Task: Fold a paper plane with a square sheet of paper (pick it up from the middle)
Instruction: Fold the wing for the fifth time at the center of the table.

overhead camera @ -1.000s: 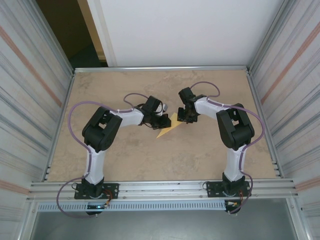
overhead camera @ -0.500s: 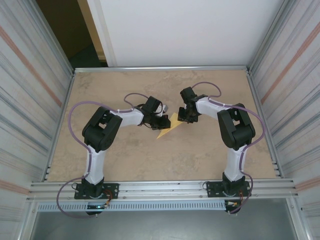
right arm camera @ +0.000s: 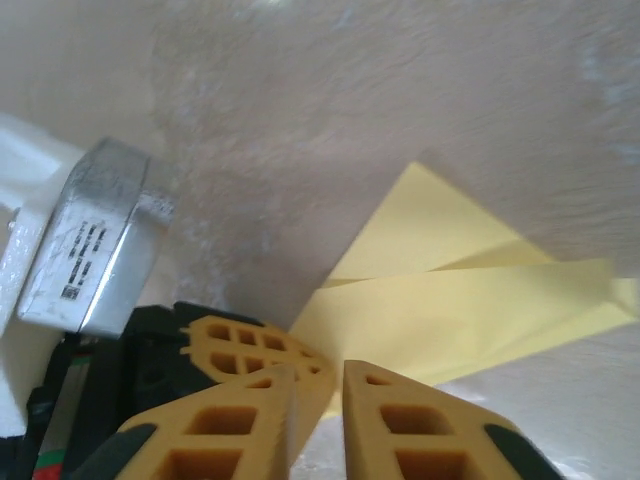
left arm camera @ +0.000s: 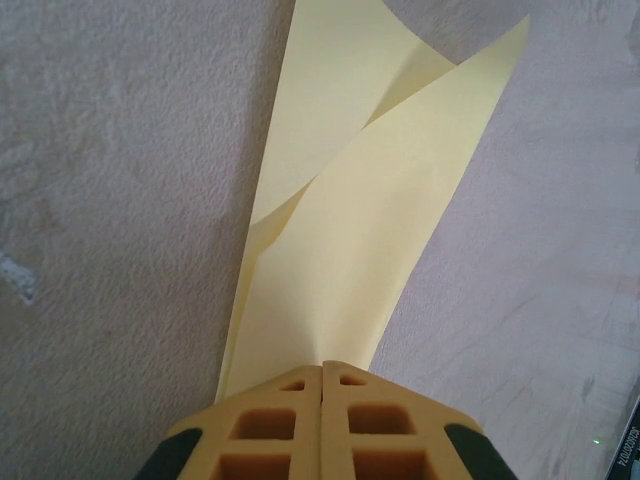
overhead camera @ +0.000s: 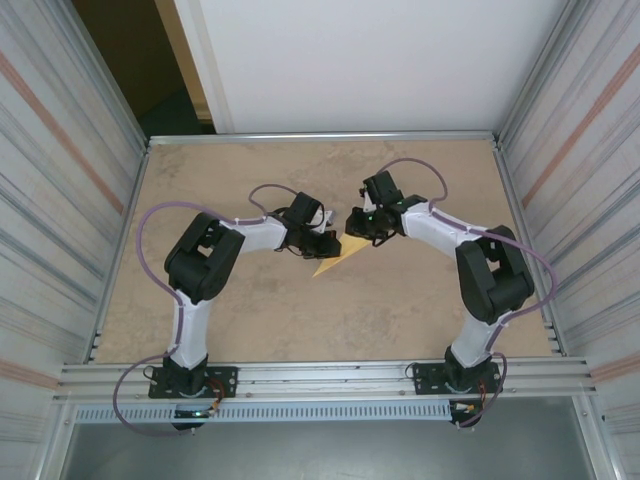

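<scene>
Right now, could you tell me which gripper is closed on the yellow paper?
The left gripper: its jaws meet with the yellow paper pinched between them, whereas the right gripper shows a narrow gap.

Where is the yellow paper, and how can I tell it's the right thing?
Find the big tan table, then look at its middle, where the left gripper and right gripper nearly meet. The yellow paper is there, folded into a long pointed shape. Nothing else on the table is thin, flat and pale yellow.
</scene>
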Controlling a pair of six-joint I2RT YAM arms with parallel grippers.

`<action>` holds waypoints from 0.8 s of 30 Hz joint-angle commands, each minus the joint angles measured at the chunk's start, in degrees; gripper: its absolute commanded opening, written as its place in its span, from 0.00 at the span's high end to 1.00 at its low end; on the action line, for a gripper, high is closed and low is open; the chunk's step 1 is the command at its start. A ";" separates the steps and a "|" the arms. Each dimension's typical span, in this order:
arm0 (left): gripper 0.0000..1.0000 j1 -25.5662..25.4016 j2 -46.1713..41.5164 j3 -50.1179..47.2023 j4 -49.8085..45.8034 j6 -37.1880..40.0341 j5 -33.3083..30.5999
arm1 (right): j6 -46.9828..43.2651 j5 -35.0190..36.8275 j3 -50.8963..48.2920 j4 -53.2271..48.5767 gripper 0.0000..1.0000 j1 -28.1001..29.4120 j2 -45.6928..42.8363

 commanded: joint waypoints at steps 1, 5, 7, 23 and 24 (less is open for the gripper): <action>0.95 -0.45 4.82 -1.87 -7.97 1.83 -3.60 | 2.68 -1.40 -0.76 1.59 0.87 0.46 3.23; 0.95 -0.44 4.67 -2.05 -7.87 1.40 -3.82 | 4.09 -1.66 0.21 2.14 0.93 1.07 6.61; 0.95 -0.44 4.53 -2.46 -7.48 1.03 -3.97 | 4.81 -1.40 0.28 2.02 0.95 1.21 8.04; 0.98 -0.44 4.26 -5.60 -9.52 -2.18 -4.61 | 4.60 -3.39 -12.69 12.13 0.98 -7.58 8.55; 0.98 -0.40 4.22 -6.21 -9.50 -2.42 -4.75 | 4.09 -4.58 -13.76 14.24 0.97 -9.14 8.51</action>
